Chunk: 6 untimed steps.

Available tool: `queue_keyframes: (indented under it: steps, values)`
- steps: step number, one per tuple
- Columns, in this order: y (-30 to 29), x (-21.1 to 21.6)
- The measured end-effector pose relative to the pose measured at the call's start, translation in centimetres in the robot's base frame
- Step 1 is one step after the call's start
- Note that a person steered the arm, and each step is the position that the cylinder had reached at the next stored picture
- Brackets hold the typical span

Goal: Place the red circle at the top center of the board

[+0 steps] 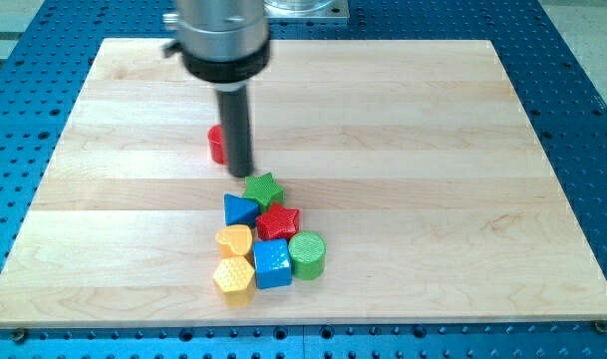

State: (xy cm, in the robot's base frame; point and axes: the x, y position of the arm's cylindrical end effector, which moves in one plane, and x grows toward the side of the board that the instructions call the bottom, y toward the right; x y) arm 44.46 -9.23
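Observation:
The red circle point(216, 145) sits on the wooden board point(433, 150), left of centre, mostly hidden behind my rod. My tip point(241, 174) is down on the board just right of and slightly below the red circle, touching or almost touching it. Just below the tip lies a cluster of blocks: a green star point(264, 187), a blue triangle point(240, 210), a red star point(278, 221), a yellow heart point(234, 240), a blue cube point(272, 263), a green cylinder point(307, 254) and a yellow hexagon point(233, 279).
The board lies on a blue perforated table point(582, 60). The arm's grey body point(221, 35) hangs over the board's top edge, left of centre.

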Motion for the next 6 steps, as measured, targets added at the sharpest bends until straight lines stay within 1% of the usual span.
queue_keyframes:
  steps: [1,2,3,4,5,6]
  values:
    - [-1.0,-2.5]
    - [5.1,-7.2]
    - [6.5,-7.0]
    - [3.1,-2.1]
    - [2.1,-7.1]
    - [4.5,-11.9]
